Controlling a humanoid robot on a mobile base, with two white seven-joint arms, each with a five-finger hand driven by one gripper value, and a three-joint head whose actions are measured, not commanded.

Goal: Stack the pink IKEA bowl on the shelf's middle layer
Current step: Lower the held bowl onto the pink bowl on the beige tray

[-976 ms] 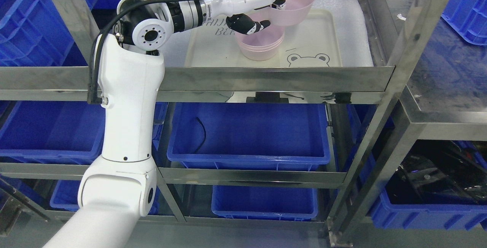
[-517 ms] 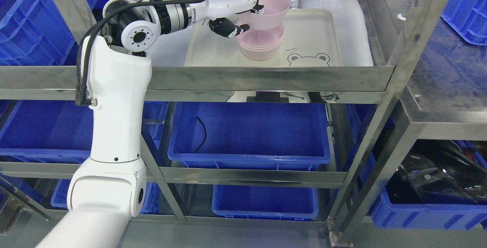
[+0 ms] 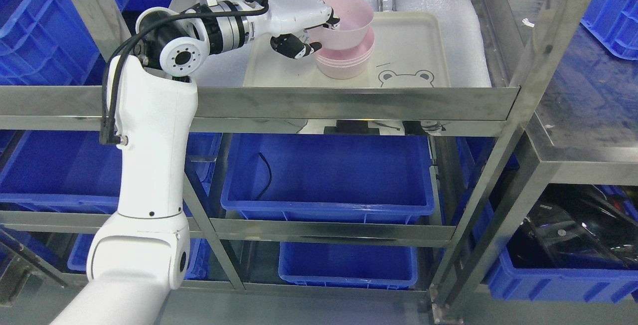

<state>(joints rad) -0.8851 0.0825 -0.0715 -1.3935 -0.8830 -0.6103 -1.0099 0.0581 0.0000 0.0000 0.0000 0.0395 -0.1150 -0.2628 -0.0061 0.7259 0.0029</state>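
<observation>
My left hand [image 3: 319, 33] is shut on the left rim of a pink bowl [image 3: 349, 23], thumb outside and fingers inside. The bowl sits tilted in the mouth of a stack of pink bowls [image 3: 346, 63] that stands on a cream tray [image 3: 408, 56] with a bear drawing on the shelf layer. The held bowl rests partly inside the stack, its rim higher than the stack's rim. The right arm does not show.
The steel shelf rail [image 3: 349, 103] runs across in front of the tray. Blue bins [image 3: 326, 173] fill the lower layers and both sides. A steel upright [image 3: 503, 130] slants at the right.
My left hand carried the pink bowl leftward and down from the tray's back right onto the stack. The camera view shifted slightly.
</observation>
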